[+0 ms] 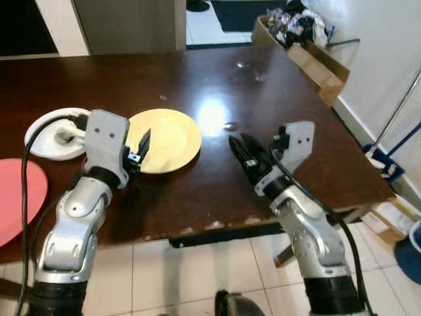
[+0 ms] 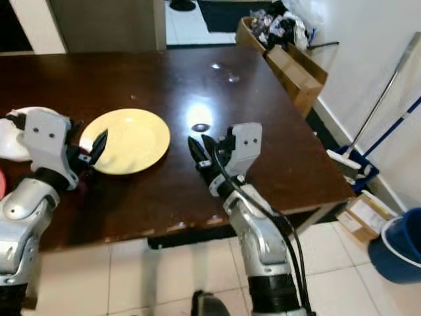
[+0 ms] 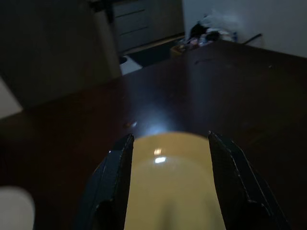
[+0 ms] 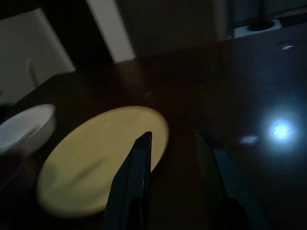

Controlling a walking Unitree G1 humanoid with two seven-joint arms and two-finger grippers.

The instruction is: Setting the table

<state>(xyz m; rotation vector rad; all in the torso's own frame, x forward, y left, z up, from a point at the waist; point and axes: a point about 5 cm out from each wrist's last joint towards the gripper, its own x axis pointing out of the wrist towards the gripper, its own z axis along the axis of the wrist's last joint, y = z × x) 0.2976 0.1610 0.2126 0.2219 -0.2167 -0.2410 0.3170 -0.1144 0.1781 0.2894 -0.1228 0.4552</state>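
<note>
A yellow plate (image 1: 168,137) lies flat on the dark wooden table (image 1: 263,92), near its front edge. My left gripper (image 1: 140,150) hovers over the plate's near left rim, open, and in the left wrist view the plate (image 3: 168,191) shows between the two spread fingers. My right gripper (image 1: 241,150) is open just right of the plate, low over the table and pointing toward it, with nothing between its fingers (image 4: 139,182). A white bowl (image 1: 56,135) sits left of the yellow plate. A pink plate (image 1: 16,197) lies at the table's front left.
The table's front edge runs just below both grippers, with tiled floor (image 1: 217,276) under it. Cardboard boxes (image 1: 319,66) with clutter stand past the table's right side. A mop (image 1: 388,155) leans on the right wall, and a blue bucket (image 2: 401,243) stands near it.
</note>
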